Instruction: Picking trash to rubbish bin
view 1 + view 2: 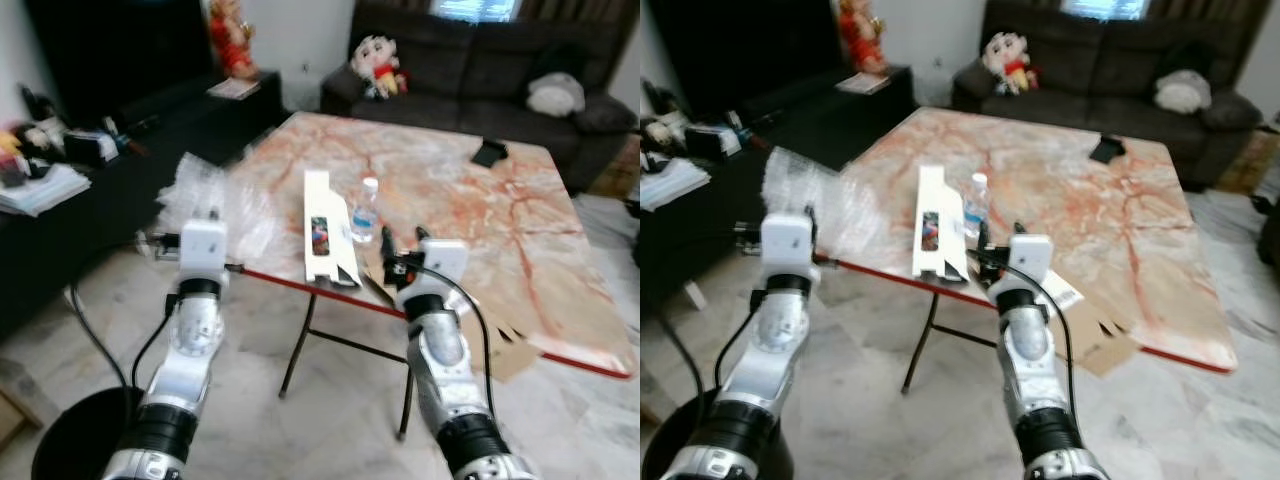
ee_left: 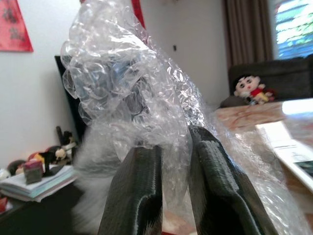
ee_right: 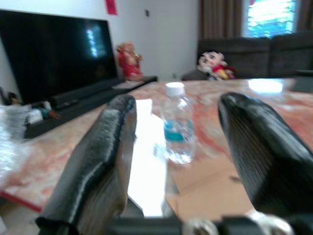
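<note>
A crumpled sheet of clear bubble wrap [image 1: 225, 200] hangs at the near left corner of the marble table [image 1: 450, 190]. My left gripper [image 1: 207, 216] is shut on the bubble wrap [image 2: 132, 88], its fingers [image 2: 142, 176] pinching the plastic. A small water bottle [image 1: 366, 212] stands upright on the table beside a long white box [image 1: 325, 225]. My right gripper [image 1: 404, 238] is open at the table's near edge, just short of the bottle [image 3: 178, 129]. Flat brown cardboard [image 1: 500, 340] lies under and to the right of that gripper.
A round black bin [image 1: 80, 435] stands on the floor at the lower left, beside my left arm. A dark TV bench [image 1: 120, 150] with clutter runs along the left. A dark sofa [image 1: 480, 50] with a plush toy [image 1: 378, 66] sits behind the table. A black object [image 1: 489, 153] lies on the far side of the table.
</note>
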Controlling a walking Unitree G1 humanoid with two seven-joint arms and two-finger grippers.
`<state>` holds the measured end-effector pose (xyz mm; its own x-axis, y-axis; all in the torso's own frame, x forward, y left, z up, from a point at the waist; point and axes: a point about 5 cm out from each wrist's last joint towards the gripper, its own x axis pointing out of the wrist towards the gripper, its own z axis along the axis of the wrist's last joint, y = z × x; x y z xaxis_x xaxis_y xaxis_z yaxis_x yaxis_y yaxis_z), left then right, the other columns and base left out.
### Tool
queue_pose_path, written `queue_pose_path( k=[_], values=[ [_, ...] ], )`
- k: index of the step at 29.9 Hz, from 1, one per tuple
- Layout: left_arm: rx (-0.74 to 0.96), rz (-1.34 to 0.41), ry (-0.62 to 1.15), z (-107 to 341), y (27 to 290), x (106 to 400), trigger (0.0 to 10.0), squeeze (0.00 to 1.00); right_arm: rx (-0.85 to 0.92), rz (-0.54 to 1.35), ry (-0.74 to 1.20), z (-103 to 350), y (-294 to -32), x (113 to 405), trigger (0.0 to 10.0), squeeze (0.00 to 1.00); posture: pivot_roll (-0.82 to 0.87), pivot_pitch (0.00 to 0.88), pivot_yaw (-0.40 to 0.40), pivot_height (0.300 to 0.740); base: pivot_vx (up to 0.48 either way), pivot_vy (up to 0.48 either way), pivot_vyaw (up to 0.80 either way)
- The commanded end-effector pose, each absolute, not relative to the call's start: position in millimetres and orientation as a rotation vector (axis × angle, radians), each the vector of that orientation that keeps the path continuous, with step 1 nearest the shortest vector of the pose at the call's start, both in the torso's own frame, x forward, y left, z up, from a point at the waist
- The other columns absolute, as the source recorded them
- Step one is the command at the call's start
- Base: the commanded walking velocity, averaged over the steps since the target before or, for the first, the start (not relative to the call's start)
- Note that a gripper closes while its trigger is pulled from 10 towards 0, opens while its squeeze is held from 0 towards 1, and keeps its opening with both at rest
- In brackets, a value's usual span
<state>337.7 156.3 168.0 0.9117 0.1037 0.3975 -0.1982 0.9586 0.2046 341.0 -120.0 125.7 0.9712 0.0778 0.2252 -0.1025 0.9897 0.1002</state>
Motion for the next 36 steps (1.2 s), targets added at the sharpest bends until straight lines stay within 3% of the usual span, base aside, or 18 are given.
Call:
queue_pose_path(
  k=[1,13,18,26,30,36],
  values=[
    [0.251,0.150,-0.409,173.3,155.5,339.2,10.0,0.00,0.117,0.085,-0.240,130.2,-120.3,342.0,10.0,0.00,0.14,0.000,-0.053,0.740,-0.244,0.000,0.00],
    [0.257,0.179,-0.374,169.3,162.9,339.6,10.0,0.00,0.117,0.085,-0.230,128.4,-121.5,340.9,10.0,0.00,0.14,0.000,-0.053,0.740,-0.100,0.000,0.00],
    [0.146,0.232,-0.171,133.5,181.8,341.9,10.0,0.00,0.106,0.094,-0.121,102.1,-123.2,336.2,10.0,0.00,0.14,0.000,-0.058,0.740,0.000,0.000,0.00],
    [0.081,0.160,0.134,66.7,202.4,322.7,10.0,0.00,0.121,0.079,0.152,39.5,-134.0,310.5,10.0,0.00,0.15,0.000,-0.062,0.740,0.000,0.000,0.00],
    [0.071,0.152,0.157,61.2,204.2,322.0,10.0,0.00,0.128,0.076,0.172,34.4,-135.6,308.4,10.0,0.00,0.15,0.000,-0.062,0.740,0.000,0.000,0.00],
    [0.181,0.095,0.432,3.9,212.2,286.2,10.0,0.00,0.107,0.048,0.520,-28.3,-149.7,262.0,10.0,0.00,0.15,0.000,-0.068,0.740,0.000,0.000,0.00]
  ],
)
